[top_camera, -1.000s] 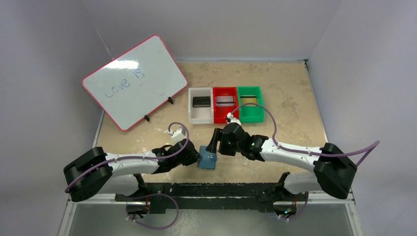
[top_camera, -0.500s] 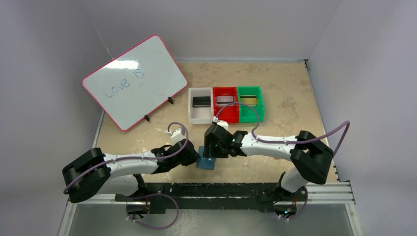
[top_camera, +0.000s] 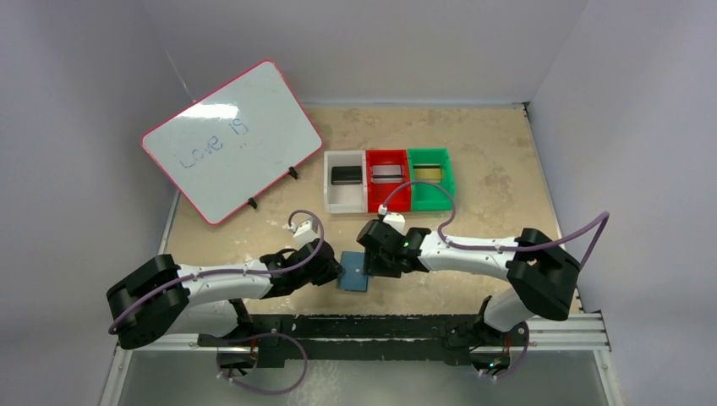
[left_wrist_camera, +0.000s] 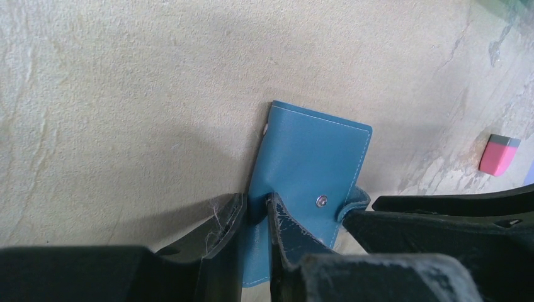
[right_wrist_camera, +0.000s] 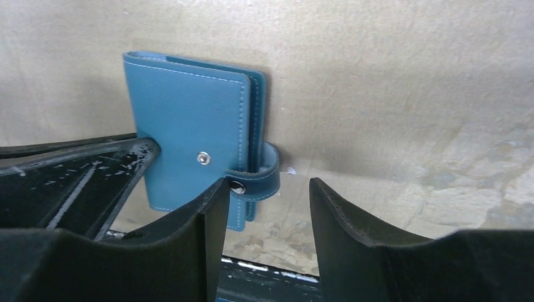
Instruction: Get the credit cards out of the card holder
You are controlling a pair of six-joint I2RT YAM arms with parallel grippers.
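Three small plastic bins sit side by side, touching, at the middle of a tan worktop (top_camera: 499,152). The white bin (top_camera: 345,199) on the left holds a black card (top_camera: 345,175). The red bin (top_camera: 388,193) in the middle holds a silvery-grey card (top_camera: 386,173). The green bin (top_camera: 427,194) on the right holds a gold card (top_camera: 429,172). Each card lies flat toward the far end of its bin.

The slate-blue card holder (top_camera: 355,272) lies folded on the worktop, nearer than the bins and close to the worktop's near edge, just ahead of the black rail that carries the arms. Its closing tab (right_wrist_camera: 255,182) curls loose around the open side, off the snap stud (right_wrist_camera: 203,158) on the cover.

The left tool (left_wrist_camera: 255,204) is pinched narrow on the holder's left edge. The right tool (right_wrist_camera: 267,214) stands with its fingers apart and holds nothing. One finger (right_wrist_camera: 211,201) is just beside the tab, and the other is clear of the holder.

A pink-framed whiteboard (top_camera: 232,139) reading "Love is" leans at the far left. A small pink block (left_wrist_camera: 499,154) lies on the worktop well apart from the holder. Bare worktop stretches right of the bins to the wall and between the bins and the holder.
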